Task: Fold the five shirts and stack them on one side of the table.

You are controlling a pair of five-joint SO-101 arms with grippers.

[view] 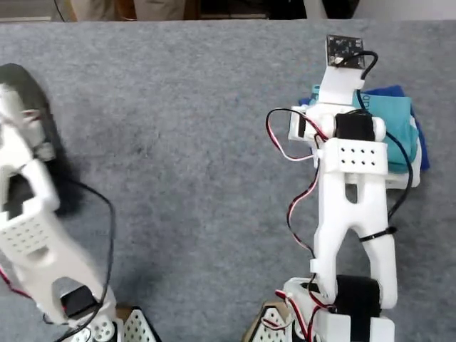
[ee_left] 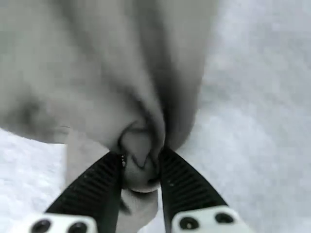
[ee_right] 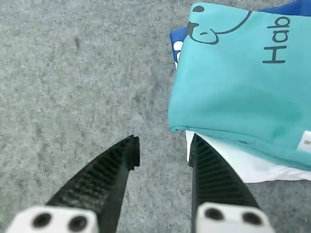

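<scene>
A grey shirt (ee_left: 112, 73) hangs bunched from my left gripper (ee_left: 141, 162), which is shut on a fold of it. In the high view the same grey shirt (view: 21, 85) shows dark at the far left edge, beside the left arm (view: 28, 214). A folded stack lies at the right side: a teal shirt (ee_right: 243, 82) on top, a blue shirt (ee_right: 177, 41) and a white shirt (ee_right: 238, 162) under it. My right gripper (ee_right: 163, 148) hovers open over the bare cloth just beside that stack's edge. From above, the right arm (view: 353, 164) covers part of the teal shirt (view: 395, 117).
A grey felt cloth (view: 178, 142) covers the table; its wide middle between the two arms holds nothing. The arm bases (view: 285, 320) stand at the near edge. Someone's legs show beyond the far edge.
</scene>
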